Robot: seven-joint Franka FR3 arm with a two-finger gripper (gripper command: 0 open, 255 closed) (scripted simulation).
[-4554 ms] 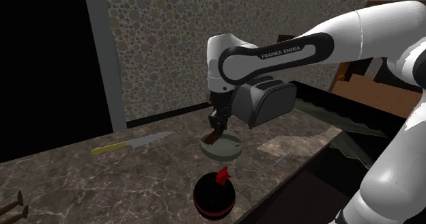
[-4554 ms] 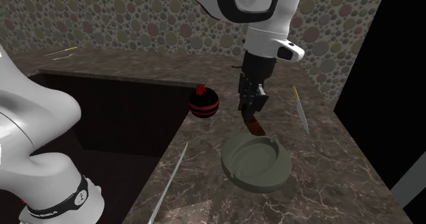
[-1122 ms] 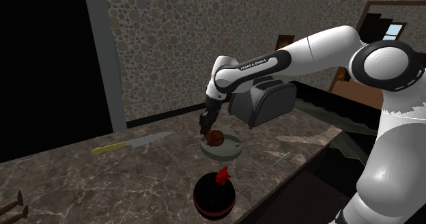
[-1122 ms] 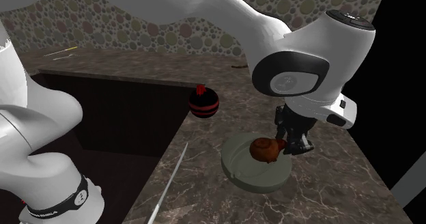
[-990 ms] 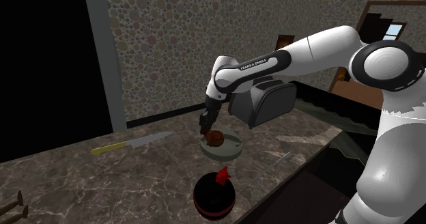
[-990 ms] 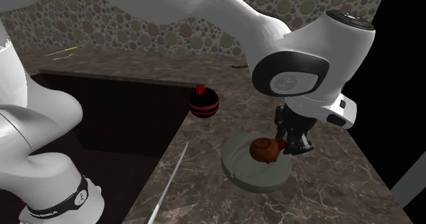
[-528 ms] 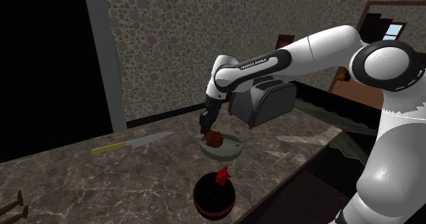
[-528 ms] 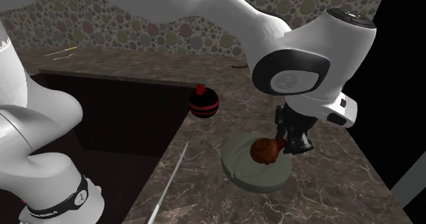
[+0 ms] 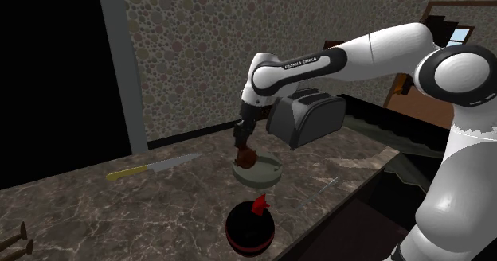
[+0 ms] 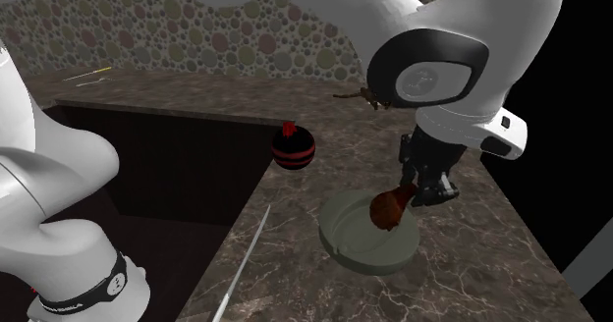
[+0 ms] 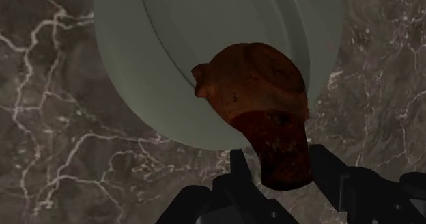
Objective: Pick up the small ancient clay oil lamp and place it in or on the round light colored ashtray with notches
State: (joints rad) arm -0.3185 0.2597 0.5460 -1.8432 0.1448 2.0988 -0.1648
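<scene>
dark marbled stone makes up the counter, with a pebble-patterned wall behind it. on it sits the round grey-green notched ashtray (image 10: pixel 365 258), the landmark for everything else. the small reddish-brown clay oil lamp (image 11: pixel 254 79) hangs tilted over the ashtray's rim, on the side nearest the arm's wrist. its bulbous body leans in toward the bowl, and i cannot tell whether its lowest part touches the ashtray. the all-black gripper (image 11: pixel 280 164) has its two fingers closed only as far as the lamp's narrow end, clasping that end between them.

a dark grey toaster (image 9: pixel 307 118) stands just behind the ashtray, toward the wall. a knife with a yellow handle (image 9: pixel 151 169) lies well apart from it along the counter. a black ball with red stripes (image 9: pixel 248 227) sits near the ashtray on its counter-edge side.

the step in hand looks like the set-down. to do it well, carry the lamp's body from above the rim toward the ashtray's middle. lower it until the belly rests on the floor of the bowl, and only then part the fingers. a release over the rim would likely let the rounded body tip out. afterwards, draw straight up and away from the ashtray without brushing the narrow end.
</scene>
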